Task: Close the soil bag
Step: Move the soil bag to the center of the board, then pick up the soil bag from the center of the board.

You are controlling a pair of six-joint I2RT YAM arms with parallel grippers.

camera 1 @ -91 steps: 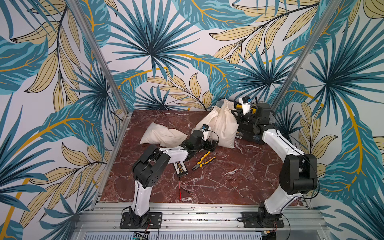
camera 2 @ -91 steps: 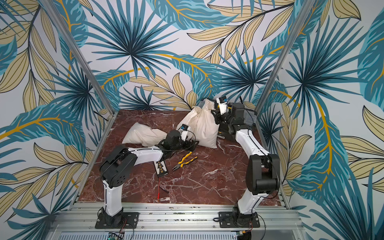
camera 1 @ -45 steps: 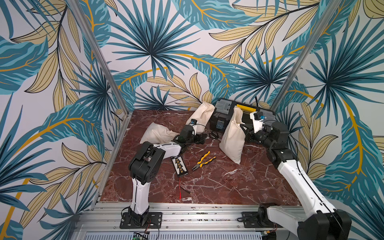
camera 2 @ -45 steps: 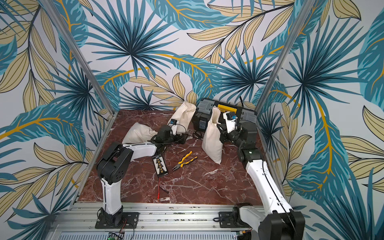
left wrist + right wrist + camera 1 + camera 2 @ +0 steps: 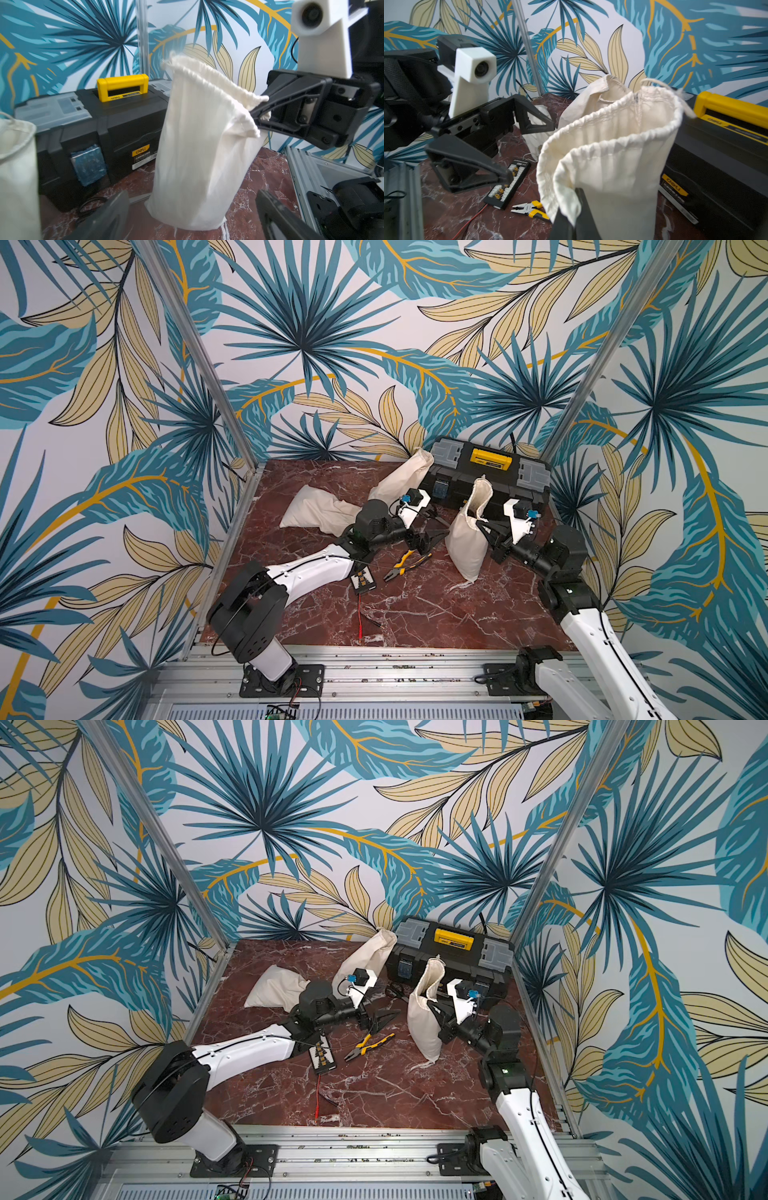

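The soil bag (image 5: 468, 541) (image 5: 423, 1023) is a cream cloth drawstring sack standing upright in front of the toolbox. Its gathered mouth (image 5: 612, 128) gapes open, and a loose cord end (image 5: 658, 83) sticks out at the far side. My right gripper (image 5: 483, 526) (image 5: 436, 1009) (image 5: 571, 216) is shut on the near rim of the bag; the left wrist view also shows the right gripper (image 5: 256, 113) pinching that rim. My left gripper (image 5: 432, 539) (image 5: 384, 1019) (image 5: 193, 195) is open and holds nothing. It hovers beside the bag, on its left in both top views, its fingers (image 5: 537, 124) spread wide.
A black toolbox (image 5: 490, 479) with a yellow handle stands at the back. Two more cream sacks are at the left, one lying flat (image 5: 320, 510) and one leaning on the toolbox (image 5: 403, 481). Yellow pliers (image 5: 405, 566), a black terminal board (image 5: 362, 583) and a red wire (image 5: 360, 614) lie on the marble floor.
The left gripper has risen, staying open. The right gripper has shut on the rim.
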